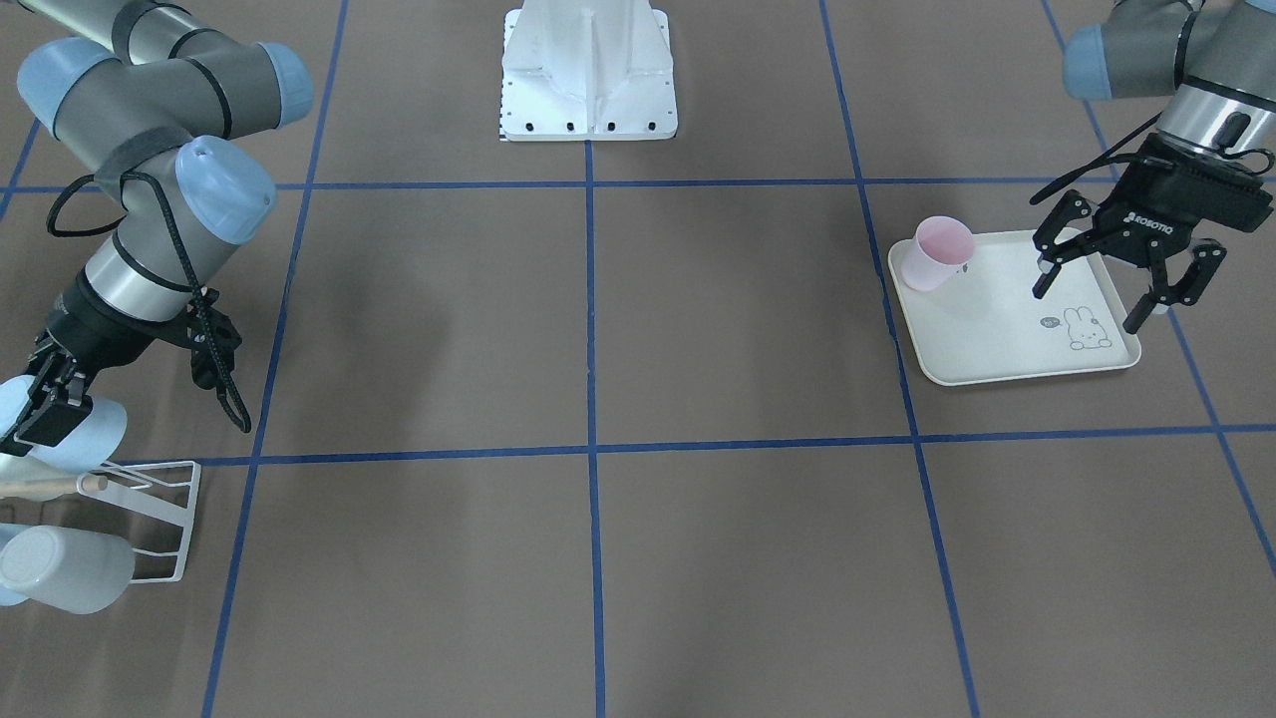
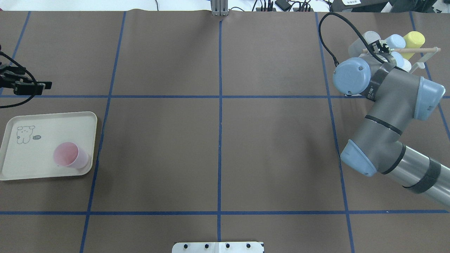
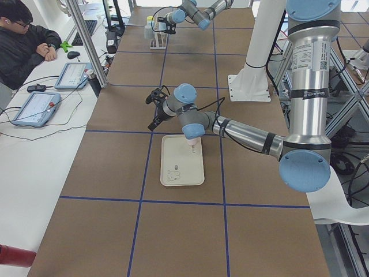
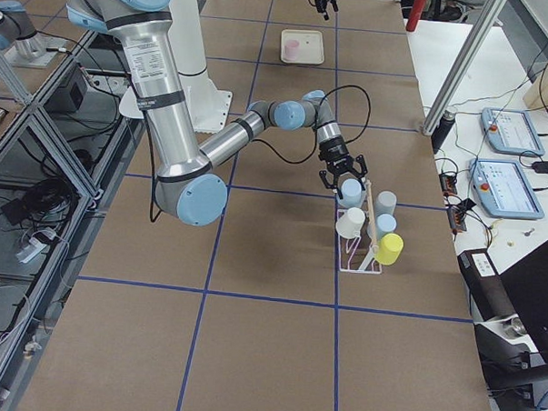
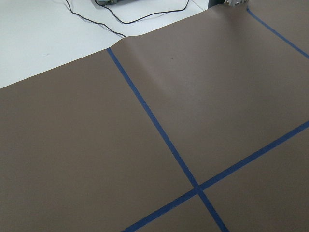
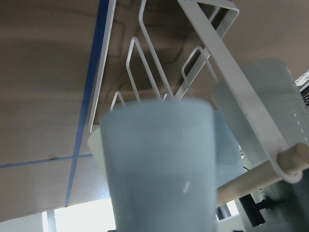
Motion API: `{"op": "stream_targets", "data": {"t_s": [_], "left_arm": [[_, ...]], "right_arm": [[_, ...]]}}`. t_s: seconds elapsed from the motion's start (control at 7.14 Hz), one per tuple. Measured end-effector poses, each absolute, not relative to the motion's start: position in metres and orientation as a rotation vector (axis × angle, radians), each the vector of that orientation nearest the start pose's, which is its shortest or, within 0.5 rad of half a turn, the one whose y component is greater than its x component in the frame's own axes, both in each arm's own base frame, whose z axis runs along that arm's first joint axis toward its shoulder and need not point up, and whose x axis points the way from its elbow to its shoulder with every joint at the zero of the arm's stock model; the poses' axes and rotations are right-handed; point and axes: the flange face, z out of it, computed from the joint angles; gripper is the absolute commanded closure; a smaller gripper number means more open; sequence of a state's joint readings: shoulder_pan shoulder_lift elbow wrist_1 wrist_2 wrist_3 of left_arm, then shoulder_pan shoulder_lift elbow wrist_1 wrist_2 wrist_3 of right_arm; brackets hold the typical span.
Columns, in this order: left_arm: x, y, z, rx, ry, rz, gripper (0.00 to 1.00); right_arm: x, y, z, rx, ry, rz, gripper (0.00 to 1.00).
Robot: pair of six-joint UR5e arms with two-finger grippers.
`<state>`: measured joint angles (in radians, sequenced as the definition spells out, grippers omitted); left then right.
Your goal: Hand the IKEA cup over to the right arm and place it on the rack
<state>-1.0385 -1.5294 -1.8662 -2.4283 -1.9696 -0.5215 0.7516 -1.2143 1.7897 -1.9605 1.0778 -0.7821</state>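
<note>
My right gripper [image 1: 40, 404] is at the white wire rack [image 1: 164, 519] with the wooden dowel, opening to let go of a light blue cup [image 1: 95, 434] on its side. In the right wrist view this cup [image 6: 159, 164] fills the middle, with the rack's prongs [image 6: 154, 82] behind it. A pink cup [image 1: 937, 254] stands on the cream rabbit-print tray [image 1: 997, 339]. My left gripper [image 1: 1087, 307] is open and empty, hovering over the tray's far side, apart from the pink cup. The left wrist view shows only bare table.
The rack [image 4: 358, 259] holds several other cups, among them a yellow one [image 4: 389, 249] and a white one [image 1: 65, 568]. The robot's white base [image 1: 588, 75] stands at mid-table. An operator [image 3: 23, 40] sits at a side desk with tablets.
</note>
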Motion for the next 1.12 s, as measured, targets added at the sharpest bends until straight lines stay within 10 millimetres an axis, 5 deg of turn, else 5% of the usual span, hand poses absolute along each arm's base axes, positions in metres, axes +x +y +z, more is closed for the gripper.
{"op": "stream_targets", "data": {"t_s": [0.7, 1.12], "left_arm": [[0.170, -0.469, 0.439, 0.754, 0.874, 0.207, 0.00], [0.186, -0.462, 0.435, 0.744, 0.901, 0.213, 0.00]], "right_arm": [[-0.321, -0.536, 0.394, 0.329, 0.487, -1.388, 0.01], [-0.329, -0.519, 0.347, 0.559, 0.185, -1.168, 0.01]]}}
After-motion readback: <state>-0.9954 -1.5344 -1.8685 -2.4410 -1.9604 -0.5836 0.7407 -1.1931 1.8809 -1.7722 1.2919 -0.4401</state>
